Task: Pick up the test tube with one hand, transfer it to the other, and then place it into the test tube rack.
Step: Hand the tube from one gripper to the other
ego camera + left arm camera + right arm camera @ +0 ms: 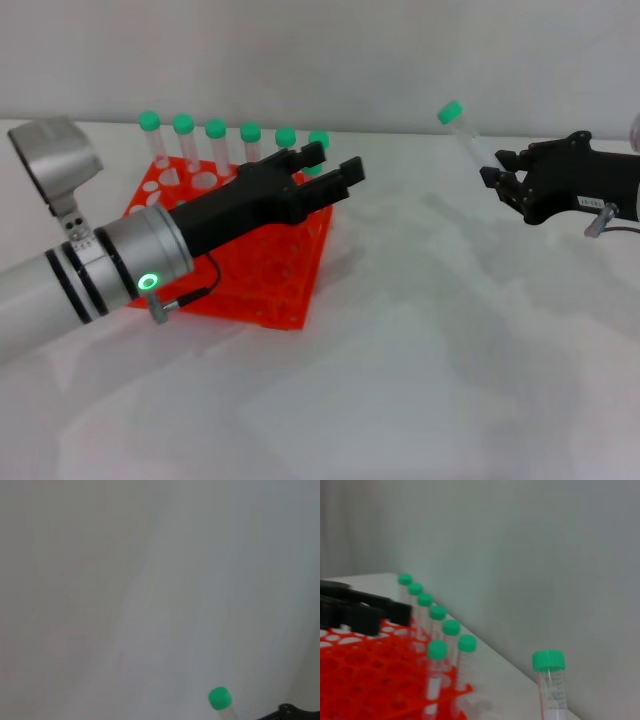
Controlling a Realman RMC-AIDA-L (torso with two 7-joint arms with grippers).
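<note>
My right gripper (498, 168), black with short blocky fingers, is shut on the test tube (462, 133) and holds it in the air at the right, green cap up and tilted left. The tube also shows in the right wrist view (551, 686) and its cap in the left wrist view (220, 698). My left gripper (333, 166), long black fingers on a silver forearm with a green light, is open and empty above the right end of the orange-red test tube rack (270, 285). A wide gap lies between the grippers.
Several green-capped tubes (217, 140) stand in the rack's back row, right behind the left fingers; they show in the right wrist view (438, 625) too. The white table (450, 350) runs to a pale wall behind.
</note>
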